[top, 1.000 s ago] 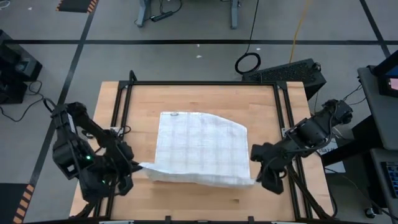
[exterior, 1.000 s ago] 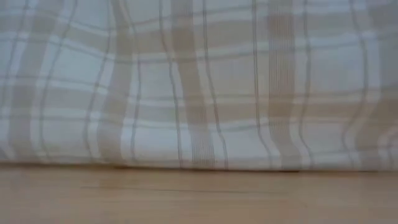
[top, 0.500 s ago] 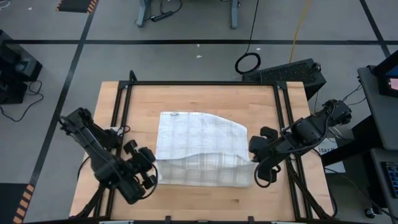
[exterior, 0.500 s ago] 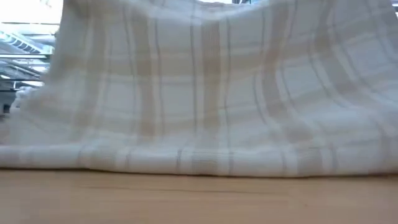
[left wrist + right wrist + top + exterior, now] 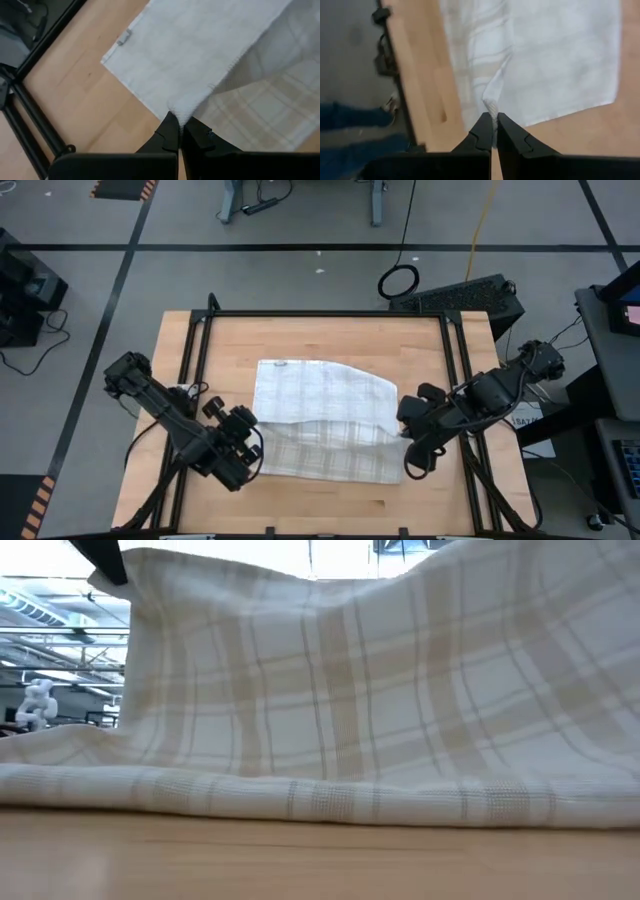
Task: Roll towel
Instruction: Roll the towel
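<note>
Towel (image 5: 325, 420) on the counter (image 5: 190, 360) is thin, light, floppy cloth, so I've got left pincer (image 5: 179, 131) and right pincer (image 5: 493, 129) each clamped on a near corner, edge lifted and sagging between them.

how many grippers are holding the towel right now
2: the left gripper is shut on the towel's near-left corner, and the right gripper is shut on its near-right corner.
</note>
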`<state>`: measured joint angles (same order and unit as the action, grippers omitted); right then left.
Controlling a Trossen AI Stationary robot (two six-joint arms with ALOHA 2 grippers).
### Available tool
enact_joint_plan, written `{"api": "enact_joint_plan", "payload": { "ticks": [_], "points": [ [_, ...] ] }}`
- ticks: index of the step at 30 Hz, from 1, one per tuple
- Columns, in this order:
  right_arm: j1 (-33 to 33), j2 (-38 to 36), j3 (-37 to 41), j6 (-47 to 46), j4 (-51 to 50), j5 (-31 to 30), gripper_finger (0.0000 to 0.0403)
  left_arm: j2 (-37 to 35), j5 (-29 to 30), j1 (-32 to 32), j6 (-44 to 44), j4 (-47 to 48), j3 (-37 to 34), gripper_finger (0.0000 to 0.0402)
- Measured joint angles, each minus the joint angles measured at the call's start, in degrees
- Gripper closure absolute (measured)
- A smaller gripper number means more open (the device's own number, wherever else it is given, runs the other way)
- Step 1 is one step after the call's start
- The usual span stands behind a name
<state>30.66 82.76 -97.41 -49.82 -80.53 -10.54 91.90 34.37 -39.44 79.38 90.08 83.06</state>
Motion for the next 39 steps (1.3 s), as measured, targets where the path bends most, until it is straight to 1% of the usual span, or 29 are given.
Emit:
{"api": "enact_joint_plan", "payload": {
  "ticks": [3,6,10,15,19,23,26,28,30,32,37,39],
  "points": [
    [-1.6,0.0,0.0,-0.4,0.0,-2.7,0.0401,0.0,0.0,1.1,-2.6,0.0,0.1,0.0398],
    [-2.9,0.0,0.0,-0.2,0.0,-3.0,0.0401,-0.8,0.2,2.4,-4.3,0.0,0.6,0.0398],
    [-3.6,0.0,0.0,-0.1,0.1,-2.8,0.0401,-3.5,0.0,3.8,-5.0,0.0,0.7,0.0398],
    [-3.6,0.0,-0.2,-0.1,0.2,-2.8,0.0401,-9.1,1.3,5.0,-6.9,0.0,0.7,0.0398],
    [-3.7,0.0,-0.2,-0.1,0.2,-3.4,0.0401,-13.1,4.2,7.3,-12.2,0.0,0.7,0.0398],
    [-4.5,0.0,-0.2,-0.3,0.2,-6.0,0.0401,-14.8,6.3,10.7,-21.9,-0.1,0.7,0.0398],
    [-5.5,0.0,-0.2,-0.3,0.2,-7.2,0.0401,-14.8,6.4,13.7,-27.8,0.0,0.7,0.0398],
    [-6.1,0.0,-0.2,-0.1,0.2,-7.4,0.0401,-14.9,6.0,15.1,-28.9,-0.5,0.0,0.0398],
    [-6.3,0.0,-0.2,0.5,0.2,-7.3,0.0401,-14.9,4.3,15.9,-28.9,-1.9,-1.2,0.0398],
    [-6.3,0.0,-0.2,1.1,0.2,-6.2,0.0401,-14.8,2.9,16.0,-28.9,-3.7,-2.3,0.0398],
    [-5.7,-0.4,-0.2,4.3,0.3,5.0,0.0401,-15.3,-4.4,14.8,-28.9,-6.7,-1.2,0.0398],
    [-5.4,-1.2,-0.2,5.6,0.9,7.1,0.0401,-16.4,-4.9,14.1,-28.9,-7.0,-0.7,0.0398]
  ]
}}
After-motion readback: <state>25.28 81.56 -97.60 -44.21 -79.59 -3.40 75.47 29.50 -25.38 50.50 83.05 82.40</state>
